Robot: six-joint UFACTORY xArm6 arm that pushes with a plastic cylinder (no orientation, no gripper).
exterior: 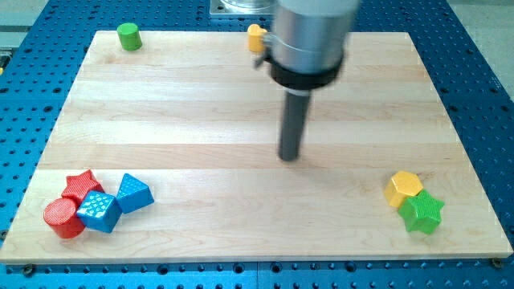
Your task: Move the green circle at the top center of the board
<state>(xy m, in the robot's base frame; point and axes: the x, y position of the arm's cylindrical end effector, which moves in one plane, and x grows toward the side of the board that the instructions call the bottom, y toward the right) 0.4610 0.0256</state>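
Tip (290,157) mid-board, touching nothing; no jaws, bare rod. Green circle (128,36) well apart, top-left.

Single arm entering from the far edge, right of centre: broad silver-grey cylindrical housing (312,32) ringed by a black collar (305,74). Straight dark rod (294,120) descending upright from the collar. My tip (290,157) set down near mid-scene, slightly right of centre.
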